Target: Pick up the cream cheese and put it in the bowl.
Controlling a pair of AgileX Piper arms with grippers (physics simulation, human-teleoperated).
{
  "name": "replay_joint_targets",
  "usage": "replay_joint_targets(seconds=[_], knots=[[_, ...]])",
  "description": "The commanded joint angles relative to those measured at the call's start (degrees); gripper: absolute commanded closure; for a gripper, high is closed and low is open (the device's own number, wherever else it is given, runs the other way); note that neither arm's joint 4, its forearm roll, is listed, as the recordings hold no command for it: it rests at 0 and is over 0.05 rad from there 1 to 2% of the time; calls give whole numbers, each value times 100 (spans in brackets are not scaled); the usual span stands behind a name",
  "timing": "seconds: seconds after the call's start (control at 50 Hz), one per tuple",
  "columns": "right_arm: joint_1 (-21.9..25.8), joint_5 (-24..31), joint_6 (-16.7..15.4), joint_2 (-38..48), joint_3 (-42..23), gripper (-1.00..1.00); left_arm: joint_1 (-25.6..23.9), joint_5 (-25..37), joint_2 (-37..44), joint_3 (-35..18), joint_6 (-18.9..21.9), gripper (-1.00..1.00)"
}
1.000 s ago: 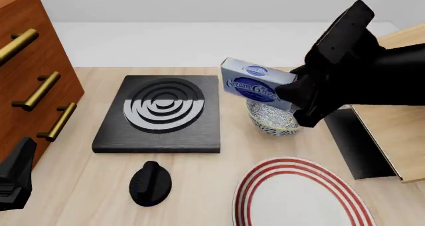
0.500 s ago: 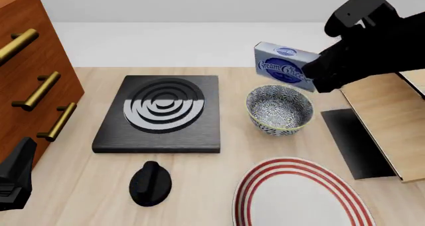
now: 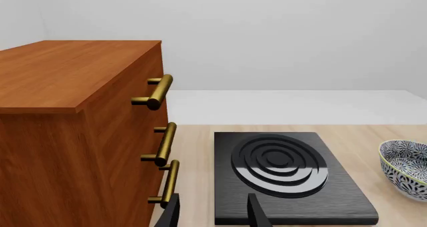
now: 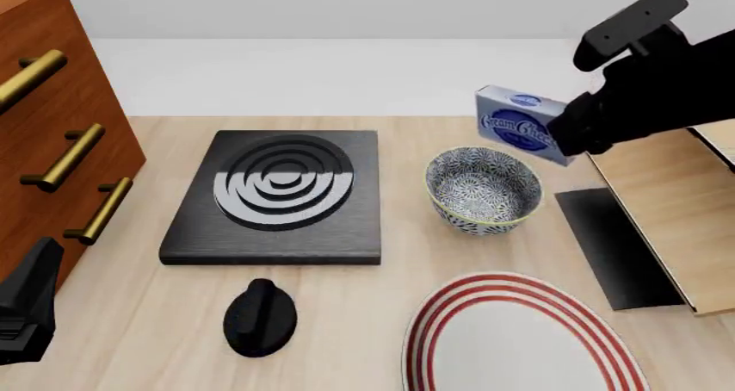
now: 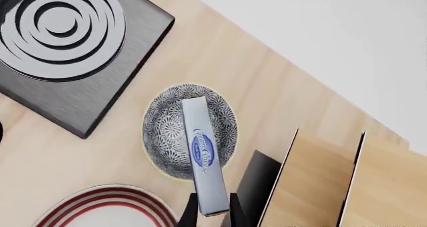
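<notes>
The cream cheese (image 4: 521, 130), a silver-grey box with a blue oval logo, is held in the air by my right gripper (image 4: 571, 138), which is shut on it. It hangs above the far right rim of the blue-grey patterned bowl (image 4: 484, 189). In the right wrist view the cream cheese (image 5: 202, 154) lies between the fingers (image 5: 187, 213), with the bowl (image 5: 165, 132) below it. My left gripper (image 3: 212, 214) is open and empty, low at the near left of the table (image 4: 26, 309). The bowl's edge (image 3: 407, 168) shows in its view.
A black stove slab with a ringed burner (image 4: 281, 193) lies left of the bowl. A black knob (image 4: 260, 316) and a red-striped white plate (image 4: 517, 344) are near the front. A wooden drawer cabinet (image 4: 52, 124) stands at the left, a wooden rack (image 4: 672, 223) at the right.
My right gripper has carried the cream cheese from high over the bowl's left part away and to the right, over the bowl's far right side. The left arm has not moved.
</notes>
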Motion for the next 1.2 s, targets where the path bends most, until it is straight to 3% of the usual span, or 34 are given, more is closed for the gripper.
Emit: replay_joint_targets(seconds=[0.02, 0.62, 1.2], knots=[[-251, -298, 90, 246, 116, 100, 0, 0, 0, 0, 0, -100], [-115, -1431, 413, 1311, 469, 100, 0, 0, 0, 0, 0, -100], [16, -1799, 547, 1733, 520, 100, 0, 0, 0, 0, 0, -100]])
